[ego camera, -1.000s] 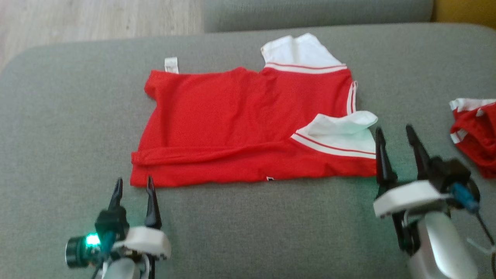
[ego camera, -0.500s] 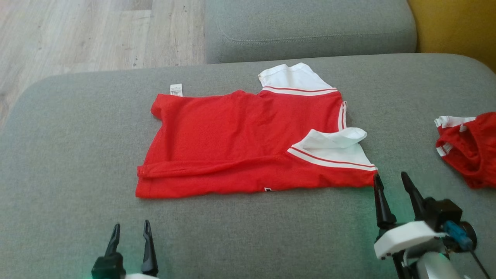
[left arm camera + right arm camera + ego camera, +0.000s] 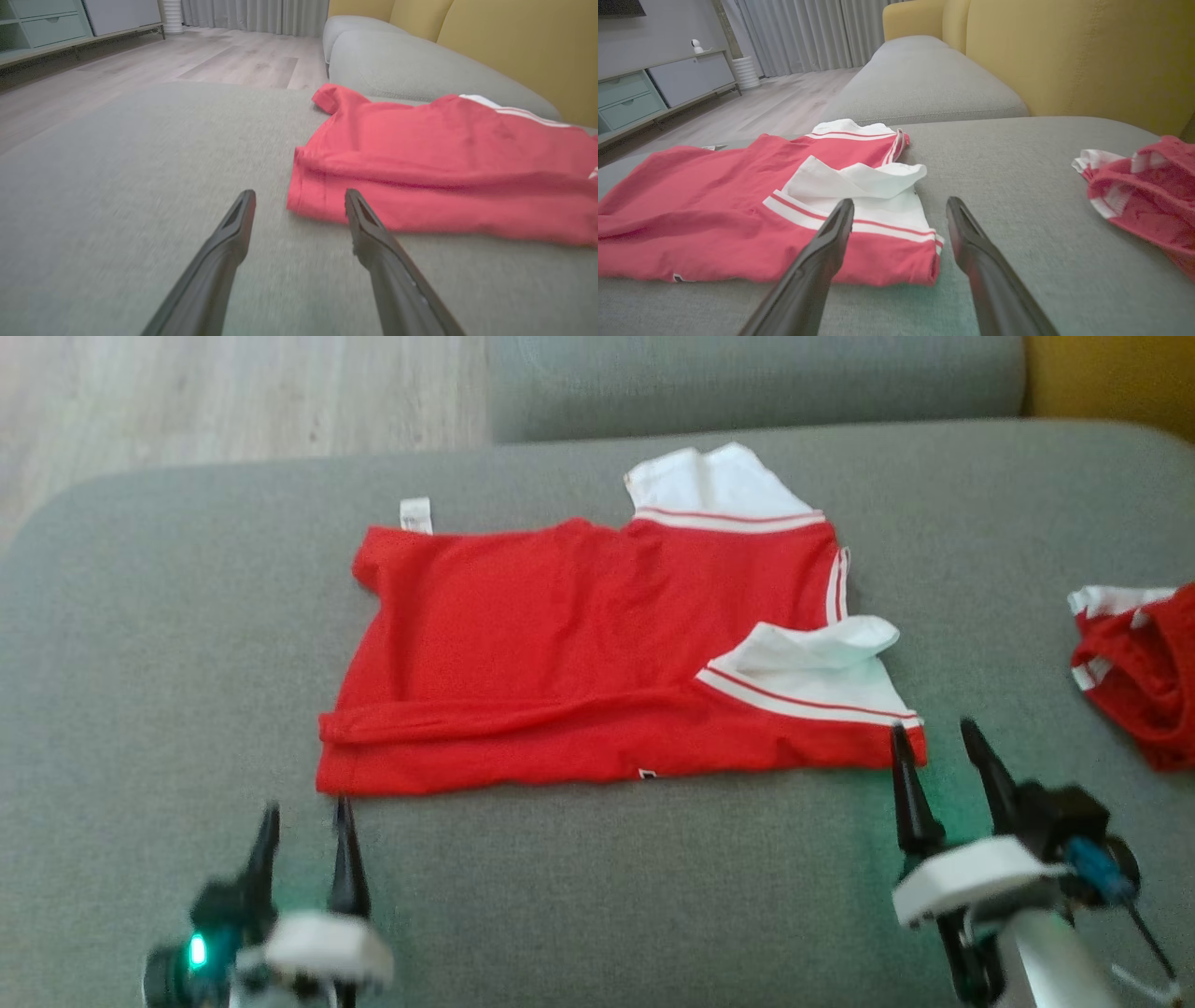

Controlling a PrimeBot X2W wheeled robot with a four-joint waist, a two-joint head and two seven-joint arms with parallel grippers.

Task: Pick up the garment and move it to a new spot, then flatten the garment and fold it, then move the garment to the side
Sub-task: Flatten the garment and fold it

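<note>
On one sofa, one garment, one red bundle

The right gripper has slid back from beside the white sleeve to the near right corner of the red garment, and the left gripper, which had backed off, has come up close to the near left corner again.
</note>
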